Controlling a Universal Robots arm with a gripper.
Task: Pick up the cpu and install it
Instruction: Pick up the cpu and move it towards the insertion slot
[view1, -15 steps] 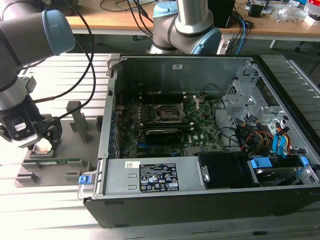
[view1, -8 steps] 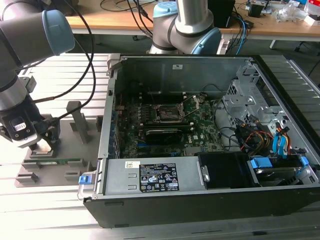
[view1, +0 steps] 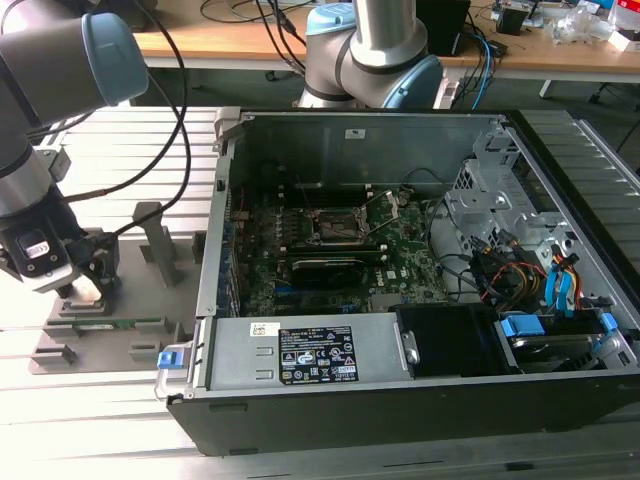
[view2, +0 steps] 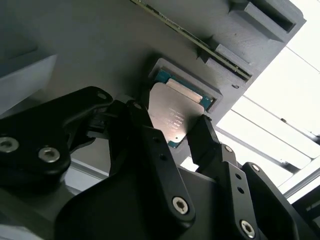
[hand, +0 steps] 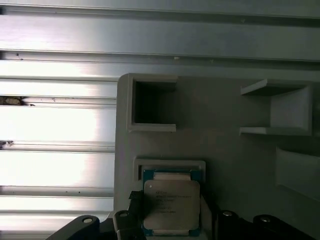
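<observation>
1 cpu (hand: 171, 202), in grey fixture pocket (hand: 170, 164)

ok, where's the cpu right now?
In both wrist views the cpu sits in a square recess of the grey fixture, at the gripper; that fixture lies at the exterior view's left, outside the open computer case.

The exterior view looks down at a slant from well back over the open computer case (view1: 400, 140) and, at the exterior view's left, the grey fixture (view1: 100, 335). Both wrist views sit close above that fixture, sharing the cpu (view2: 172, 112) (hand: 171, 202).
</observation>
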